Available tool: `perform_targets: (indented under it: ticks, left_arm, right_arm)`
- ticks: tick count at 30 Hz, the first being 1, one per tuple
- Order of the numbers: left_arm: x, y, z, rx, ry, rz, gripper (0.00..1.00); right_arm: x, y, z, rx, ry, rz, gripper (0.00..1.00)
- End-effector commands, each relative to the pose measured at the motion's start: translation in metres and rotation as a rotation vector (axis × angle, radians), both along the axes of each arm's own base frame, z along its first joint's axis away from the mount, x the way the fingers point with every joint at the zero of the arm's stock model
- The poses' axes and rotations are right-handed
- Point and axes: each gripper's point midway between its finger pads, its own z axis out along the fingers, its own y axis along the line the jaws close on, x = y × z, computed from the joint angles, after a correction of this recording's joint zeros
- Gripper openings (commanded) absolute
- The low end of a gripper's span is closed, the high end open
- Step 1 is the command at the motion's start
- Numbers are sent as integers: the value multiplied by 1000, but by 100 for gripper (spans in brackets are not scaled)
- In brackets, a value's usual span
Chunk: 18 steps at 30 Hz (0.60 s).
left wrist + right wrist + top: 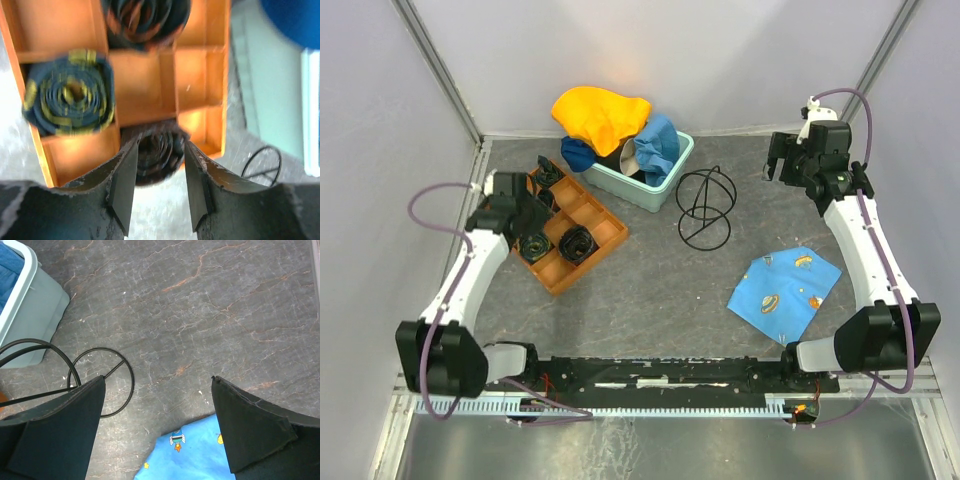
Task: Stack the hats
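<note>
Several crumpled hats (605,120), yellow-orange uppermost

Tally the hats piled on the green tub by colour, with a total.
Yellow-orange hat: 1
Light blue hat: 1
Dark blue hat: 1
Beige hat: 1
Total: at least 4 showing; more may be hidden underneath.

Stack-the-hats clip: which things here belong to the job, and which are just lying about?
Job: yellow-orange hat, light blue hat, navy hat, beige hat, all heaped in the mint-green tub.
Lying about: that tub, orange tray of rolled items, black wire stand, printed blue cloth.
</note>
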Motion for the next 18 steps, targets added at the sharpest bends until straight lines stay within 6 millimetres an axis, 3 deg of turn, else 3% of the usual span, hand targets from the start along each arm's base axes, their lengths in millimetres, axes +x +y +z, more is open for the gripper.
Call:
perform_targets:
  ticks: [1, 7, 18]
  left_arm:
    - [-42, -23, -17, -175, 20, 129, 50]
    - [-77, -33, -64, -195, 128, 155, 51]
    - [-84, -15, -119, -31, 265, 180, 53]
  right_arm:
    - [9, 6, 20, 27, -69, 15, 95]
    - [12, 10, 16, 46, -66, 22, 95]
    - [8, 8, 16, 28, -65, 25, 95]
